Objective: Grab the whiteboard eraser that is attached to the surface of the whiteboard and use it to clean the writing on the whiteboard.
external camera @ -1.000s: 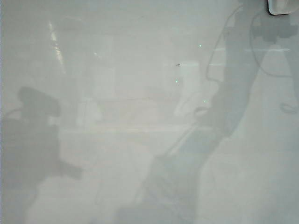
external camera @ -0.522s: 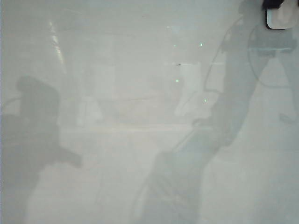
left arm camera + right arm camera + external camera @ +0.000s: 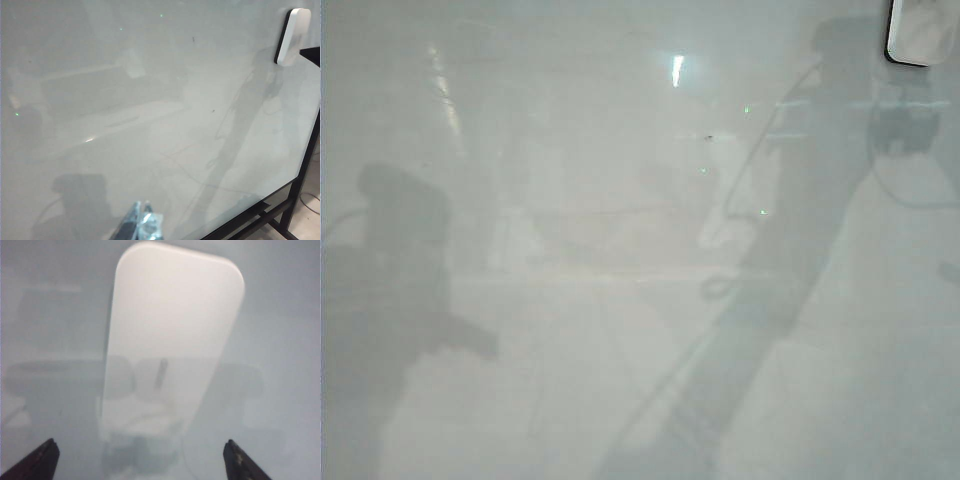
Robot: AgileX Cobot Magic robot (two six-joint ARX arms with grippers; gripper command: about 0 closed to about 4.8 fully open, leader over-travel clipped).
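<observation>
**Exterior view: eraser stuck to the whiteboard, right gripper spread wide in front of it**

Exterior view showed the whiteboard [image 3: 620, 300] as a large, glossy, pale grey surface filling the picture, covered with soft shadows and reflections of the two arms. No red writing could be made out on it in any view; only a tiny dark speck [image 3: 709, 137] sat well away from the eraser, towards the board's middle.

The whiteboard eraser [image 3: 925, 30], a white rounded block with a thin black edge, clung to the board at its upper right corner, partly cut off by the frame. It appeared to stay there by itself, with nothing gripping it.

The right gripper [image 3: 137, 460] faced the eraser [image 3: 170, 340] squarely, its two dark fingertips [image 3: 35, 460] spread far apart, wider than the block and clear of it. That spacing looked suited to closing around the eraser's sides, so the eraser seemed not to be held at that moment.

The left gripper [image 3: 141, 225] hung far from the eraser [image 3: 292, 37], about level with it, towards the board's left side. Only its pale tips showed, and they were closed.
</observation>
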